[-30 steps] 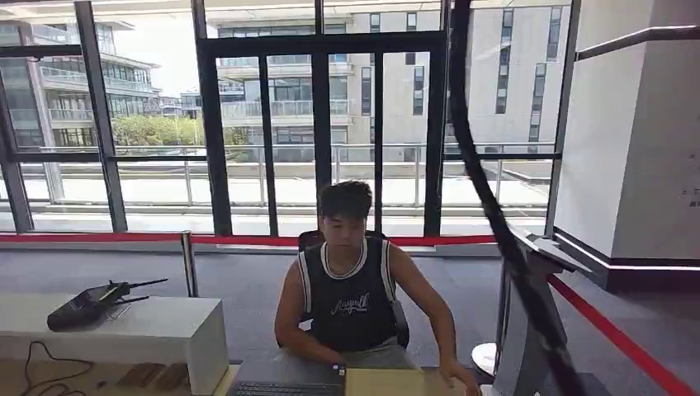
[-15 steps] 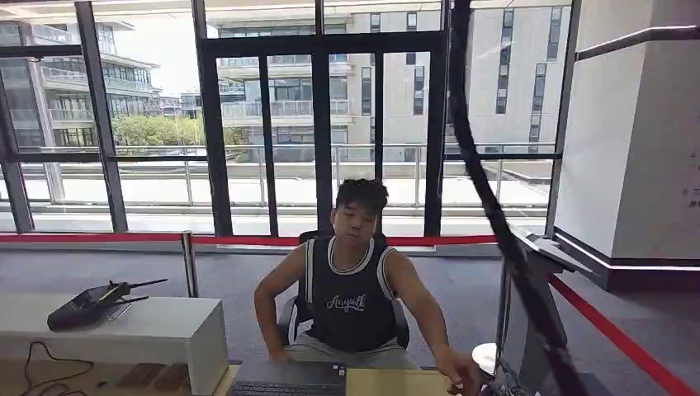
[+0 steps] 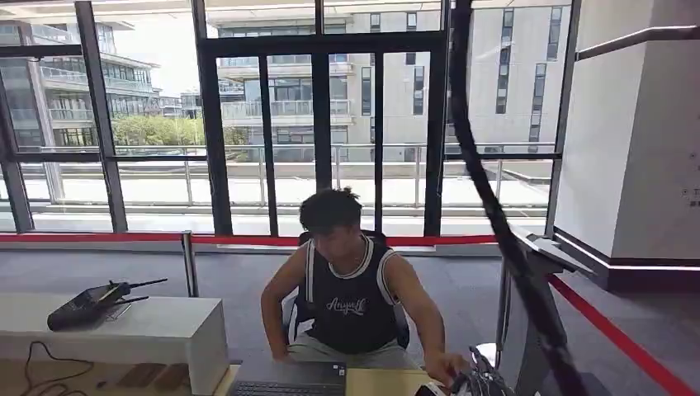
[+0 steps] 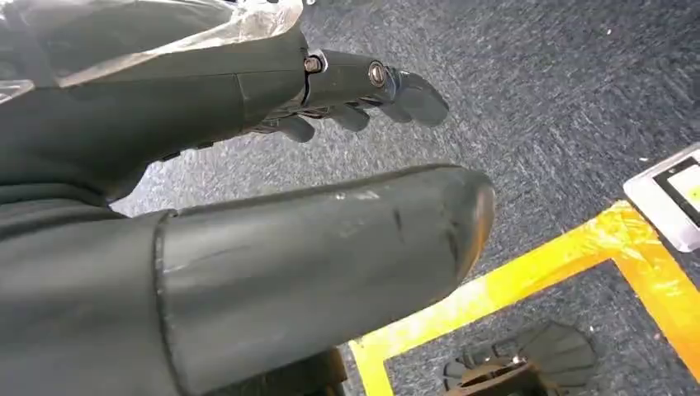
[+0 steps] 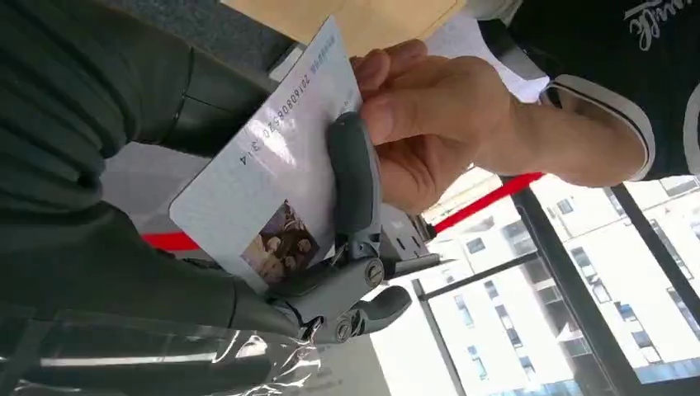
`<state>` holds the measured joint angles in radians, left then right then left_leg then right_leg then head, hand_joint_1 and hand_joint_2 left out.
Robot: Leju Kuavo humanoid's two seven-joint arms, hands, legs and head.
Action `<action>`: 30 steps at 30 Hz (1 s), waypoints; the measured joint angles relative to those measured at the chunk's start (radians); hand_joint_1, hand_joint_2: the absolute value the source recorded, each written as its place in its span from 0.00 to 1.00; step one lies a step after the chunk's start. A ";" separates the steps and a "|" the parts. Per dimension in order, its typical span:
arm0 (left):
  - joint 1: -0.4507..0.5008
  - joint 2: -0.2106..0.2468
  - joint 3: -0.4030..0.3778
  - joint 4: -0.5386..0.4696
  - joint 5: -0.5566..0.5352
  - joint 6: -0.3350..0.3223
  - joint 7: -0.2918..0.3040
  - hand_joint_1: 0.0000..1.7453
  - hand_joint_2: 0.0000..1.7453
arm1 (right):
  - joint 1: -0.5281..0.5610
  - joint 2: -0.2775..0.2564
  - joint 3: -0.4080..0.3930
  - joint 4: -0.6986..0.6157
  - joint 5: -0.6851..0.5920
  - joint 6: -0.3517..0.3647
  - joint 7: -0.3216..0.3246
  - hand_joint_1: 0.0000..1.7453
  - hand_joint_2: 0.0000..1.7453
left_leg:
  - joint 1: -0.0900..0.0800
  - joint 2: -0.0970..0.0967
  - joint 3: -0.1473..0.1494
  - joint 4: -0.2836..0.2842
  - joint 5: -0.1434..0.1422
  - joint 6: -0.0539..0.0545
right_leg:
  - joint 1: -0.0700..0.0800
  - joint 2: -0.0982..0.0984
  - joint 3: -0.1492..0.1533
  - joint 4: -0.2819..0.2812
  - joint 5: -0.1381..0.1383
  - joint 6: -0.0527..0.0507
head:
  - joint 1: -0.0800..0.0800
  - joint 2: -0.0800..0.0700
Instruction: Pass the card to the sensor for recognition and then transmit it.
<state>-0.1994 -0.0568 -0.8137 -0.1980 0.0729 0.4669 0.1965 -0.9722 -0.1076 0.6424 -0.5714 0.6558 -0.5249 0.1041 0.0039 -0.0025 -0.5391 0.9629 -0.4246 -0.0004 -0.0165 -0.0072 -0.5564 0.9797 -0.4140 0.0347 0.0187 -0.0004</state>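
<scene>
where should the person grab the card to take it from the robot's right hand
By the free edge of the card, where the person's hand already pinches it, coming from the side opposite the right hand. A dark finger crosses the card's face and the thumb backs it, so only that far end stands clear.

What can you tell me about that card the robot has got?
The card is a flat white rectangle, plastic by its look, with a small photo near one end and a printed line of digits along one edge. The right hand pinches it between thumb and a finger, while a person's hand grips its far end.
</scene>
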 joint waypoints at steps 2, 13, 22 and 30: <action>0.000 0.000 -0.003 0.000 0.001 0.000 0.000 0.00 0.00 | 0.000 0.008 0.003 0.009 0.004 0.000 0.000 0.00 0.00 | 0.000 0.000 0.000 0.000 0.000 0.000 | 0.000 0.000 0.000 0.000 0.000 0.000 | 0.000 0.000; -0.001 0.000 -0.008 -0.001 0.007 -0.003 0.002 0.00 0.00 | 0.000 0.024 0.017 0.060 -0.002 -0.014 -0.002 0.00 0.00 | 0.000 0.000 0.000 0.000 0.000 0.000 | 0.000 0.000 0.000 0.000 0.000 0.000 | 0.000 0.000; 0.007 0.000 -0.008 -0.002 0.055 0.022 -0.016 0.00 0.00 | 0.039 0.023 0.000 0.028 -0.229 0.097 -0.180 0.00 0.00 | 0.000 0.000 0.000 0.000 0.000 0.000 | 0.000 0.000 0.000 0.000 0.000 0.000 | 0.000 0.000; 0.030 0.005 -0.007 -0.002 0.100 0.064 -0.016 0.00 0.00 | 0.219 -0.030 -0.013 -0.178 -0.381 0.275 -0.206 0.00 1.00 | 0.000 0.000 0.000 0.000 0.000 0.000 | 0.000 0.000 0.000 0.000 0.000 0.000 | -0.001 0.000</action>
<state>-0.1696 -0.0519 -0.8205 -0.1995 0.1732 0.5314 0.1804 -0.7535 -0.1377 0.6291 -0.7491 0.2743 -0.2499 -0.1015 0.0039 -0.0025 -0.5389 0.9628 -0.4251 -0.0002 -0.0165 -0.0072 -0.5568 0.9792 -0.4142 0.0347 0.0179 -0.0004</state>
